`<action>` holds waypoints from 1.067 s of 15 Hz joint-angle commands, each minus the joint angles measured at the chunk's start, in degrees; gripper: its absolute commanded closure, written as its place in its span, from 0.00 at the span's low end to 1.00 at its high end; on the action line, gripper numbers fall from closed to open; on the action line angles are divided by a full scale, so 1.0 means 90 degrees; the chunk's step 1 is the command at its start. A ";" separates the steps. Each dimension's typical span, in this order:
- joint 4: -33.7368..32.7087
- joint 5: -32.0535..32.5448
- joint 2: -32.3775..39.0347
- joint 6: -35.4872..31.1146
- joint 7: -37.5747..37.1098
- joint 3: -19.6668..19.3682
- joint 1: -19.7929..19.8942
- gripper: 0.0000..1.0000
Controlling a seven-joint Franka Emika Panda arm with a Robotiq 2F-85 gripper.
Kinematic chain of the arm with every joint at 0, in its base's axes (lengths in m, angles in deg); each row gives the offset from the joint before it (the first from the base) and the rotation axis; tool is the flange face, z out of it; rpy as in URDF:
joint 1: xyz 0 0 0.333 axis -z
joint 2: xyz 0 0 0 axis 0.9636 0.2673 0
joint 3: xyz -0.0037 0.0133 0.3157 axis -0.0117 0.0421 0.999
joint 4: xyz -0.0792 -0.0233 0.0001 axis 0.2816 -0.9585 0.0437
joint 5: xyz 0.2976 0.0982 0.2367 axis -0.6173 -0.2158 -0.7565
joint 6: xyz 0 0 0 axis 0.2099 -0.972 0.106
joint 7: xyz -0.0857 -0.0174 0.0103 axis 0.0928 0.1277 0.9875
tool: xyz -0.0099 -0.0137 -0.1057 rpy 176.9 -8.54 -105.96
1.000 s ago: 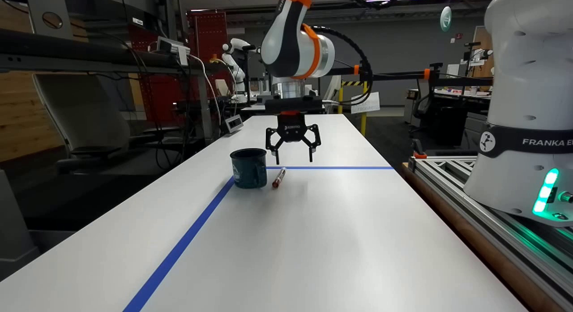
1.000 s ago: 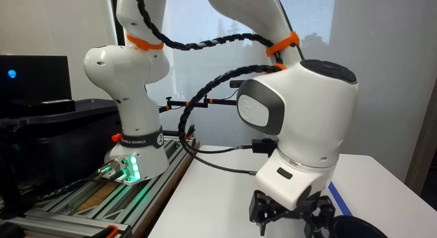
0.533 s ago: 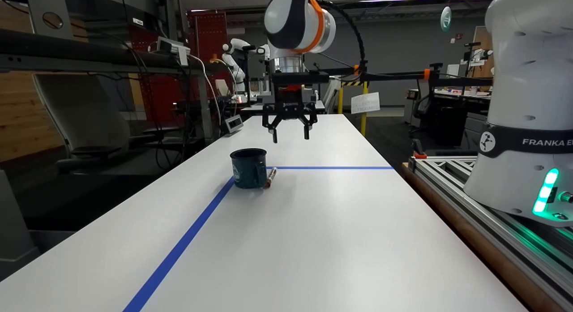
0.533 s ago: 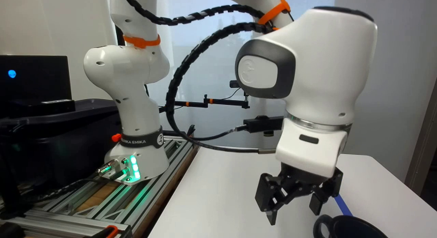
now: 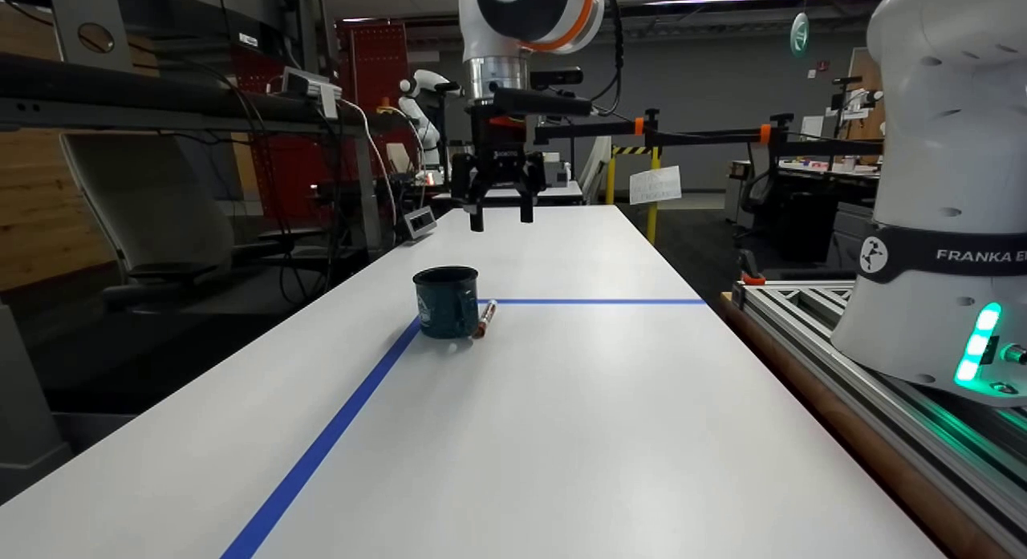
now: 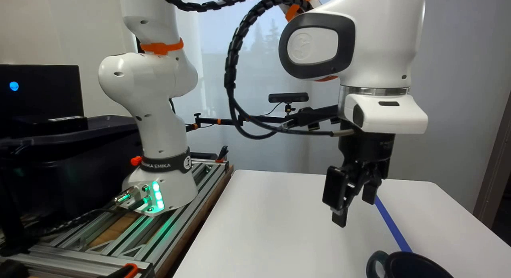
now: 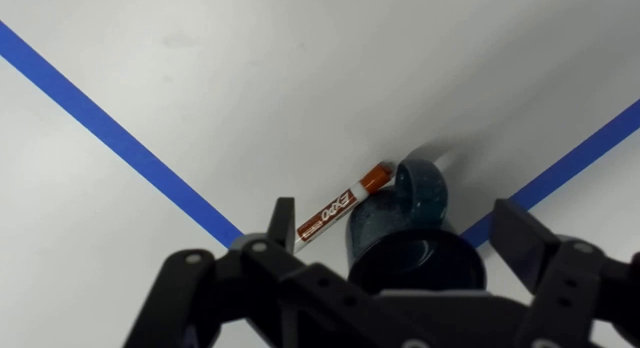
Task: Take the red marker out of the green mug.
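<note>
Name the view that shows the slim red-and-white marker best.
The wrist view: the slim red-and-white marker is large there, its EXPO lettering readable. In an exterior view it shows small beside the dark teal cylindrical mug; in an exterior view that crops the mug, no marker shows.

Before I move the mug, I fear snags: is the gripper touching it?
Apart. Both exterior views show a gap, the gripper hanging higher than the green mug.

Fingers [image 6: 339, 218] apart, pointing down; wrist [image 6: 379, 62] upright above; arm [image 6: 147, 86] cropped at top, full bend unclear.
</note>
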 commanded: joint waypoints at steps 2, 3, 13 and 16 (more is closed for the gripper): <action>0.0476 0.0554 -0.0659 0.0119 0.0744 0.0327 -0.0109 0.00; 0.0527 0.0644 -0.0733 0.0117 0.0938 0.0386 -0.0122 0.00; 0.0661 0.0793 -0.1045 0.0001 0.2861 0.0596 -0.0189 0.00; 0.0703 0.0775 -0.1118 0.0001 0.3163 0.0592 -0.0230 0.00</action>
